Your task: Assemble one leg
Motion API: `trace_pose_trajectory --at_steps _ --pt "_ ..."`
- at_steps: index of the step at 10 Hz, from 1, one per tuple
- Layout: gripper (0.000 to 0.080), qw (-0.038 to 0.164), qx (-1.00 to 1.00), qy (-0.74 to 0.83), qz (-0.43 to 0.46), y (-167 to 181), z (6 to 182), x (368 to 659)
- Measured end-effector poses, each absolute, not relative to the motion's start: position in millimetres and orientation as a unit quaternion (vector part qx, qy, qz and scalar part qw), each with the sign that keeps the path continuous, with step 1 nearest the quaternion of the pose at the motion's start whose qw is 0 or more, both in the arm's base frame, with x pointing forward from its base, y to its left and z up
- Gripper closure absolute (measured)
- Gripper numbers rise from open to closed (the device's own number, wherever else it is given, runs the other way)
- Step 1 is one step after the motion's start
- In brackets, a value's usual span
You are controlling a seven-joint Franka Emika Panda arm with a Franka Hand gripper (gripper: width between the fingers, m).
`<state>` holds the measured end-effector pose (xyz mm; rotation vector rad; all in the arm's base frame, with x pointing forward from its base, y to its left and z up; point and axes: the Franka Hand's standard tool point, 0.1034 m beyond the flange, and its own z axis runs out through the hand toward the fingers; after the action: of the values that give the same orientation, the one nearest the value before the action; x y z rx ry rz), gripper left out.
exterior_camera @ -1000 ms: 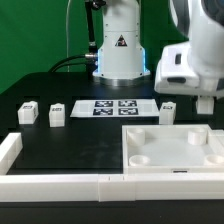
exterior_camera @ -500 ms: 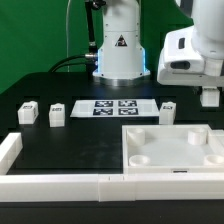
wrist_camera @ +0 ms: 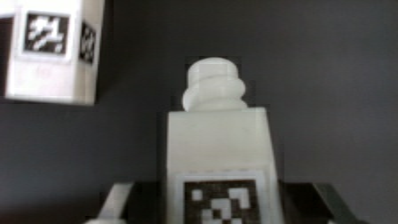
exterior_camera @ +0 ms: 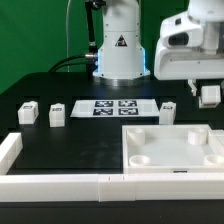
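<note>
My gripper [exterior_camera: 209, 90] hangs at the exterior view's right, shut on a white leg [exterior_camera: 210, 96] and holding it well above the table. In the wrist view the held leg [wrist_camera: 221, 140] stands between the jaws of the gripper [wrist_camera: 221, 205], its marker near the jaws and its rounded peg end pointing away. Three more legs lie on the black table: two at the exterior view's left [exterior_camera: 28, 112] [exterior_camera: 56, 115] and one [exterior_camera: 166, 112] below the gripper, which also shows in the wrist view [wrist_camera: 54, 50]. The white square panel [exterior_camera: 190, 140] lies at the front right.
The marker board [exterior_camera: 110, 107] lies flat mid-table in front of the robot base [exterior_camera: 118, 50]. Long white bars [exterior_camera: 60, 185] run along the front edge, with a short one at the front left [exterior_camera: 8, 150].
The gripper has risen with the leg in it and shifted slightly toward the exterior view's right. The other legs and the panel have not moved.
</note>
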<state>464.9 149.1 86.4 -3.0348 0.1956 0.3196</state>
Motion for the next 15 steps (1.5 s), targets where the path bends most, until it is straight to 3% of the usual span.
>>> trace_pose_trajectory --at_steps 3,6,8,12,15 --pt "0.0509 0.052 -0.997 0.056 -0.034 151 119.1 493" --pt "0.0509 0.066 -0.991 0.051 -0.105 161 110.2 480" --pt "0.0509 0.061 -0.991 -0.008 -0.118 153 99.7 485" --pt "0.0509 0.051 -0.988 -0.052 -0.139 122 103.5 551" --pt "0.0509 0.051 -0.984 -0.054 -0.164 122 109.2 560"
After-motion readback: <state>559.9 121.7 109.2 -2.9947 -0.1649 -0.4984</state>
